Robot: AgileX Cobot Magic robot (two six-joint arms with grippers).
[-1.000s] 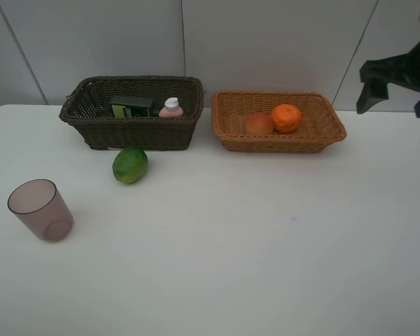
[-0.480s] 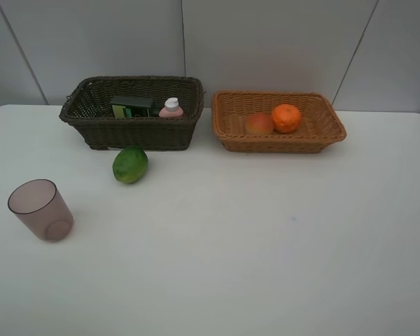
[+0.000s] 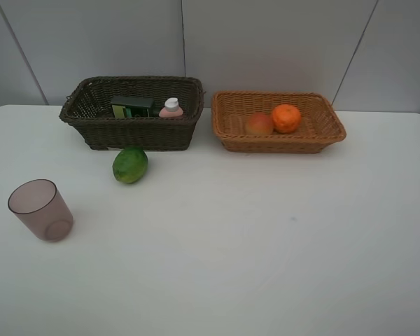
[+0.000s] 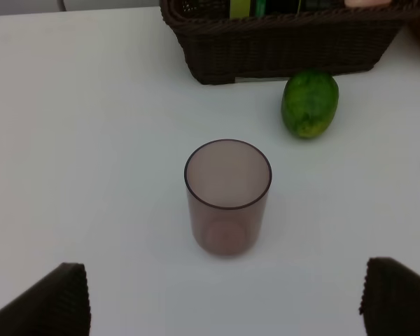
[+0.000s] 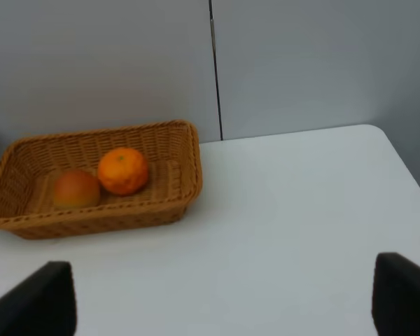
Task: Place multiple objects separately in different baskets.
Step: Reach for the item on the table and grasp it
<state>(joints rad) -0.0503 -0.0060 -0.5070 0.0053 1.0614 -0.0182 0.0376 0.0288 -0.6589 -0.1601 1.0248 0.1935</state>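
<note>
The dark brown basket [image 3: 98,126] at the back left holds the dark green box [image 3: 131,106] and the pink white-capped bottle [image 3: 171,108]. The light tan basket [image 3: 320,133] at the back right holds the peach [image 3: 259,124] and the orange [image 3: 286,117]. The green lime-like fruit [image 3: 130,164] lies on the table in front of the dark basket. The purple-brown cup [image 3: 40,210] stands upright at front left. My left gripper [image 4: 224,297] is open, its fingertips [image 4: 52,297] spread wide on the near side of the cup [image 4: 228,196]. My right gripper [image 5: 220,301] is open and empty, well off from the tan basket [image 5: 175,196].
The white table [image 3: 266,231] ends at a grey panelled wall behind the baskets. In the left wrist view the lime-like fruit [image 4: 309,103] sits just beside the dark basket [image 4: 280,49]. Neither arm shows in the exterior view.
The right arm, seen at the upper right edge of the exterior view a second ago, has withdrawn out of that view. The objects have not moved.
</note>
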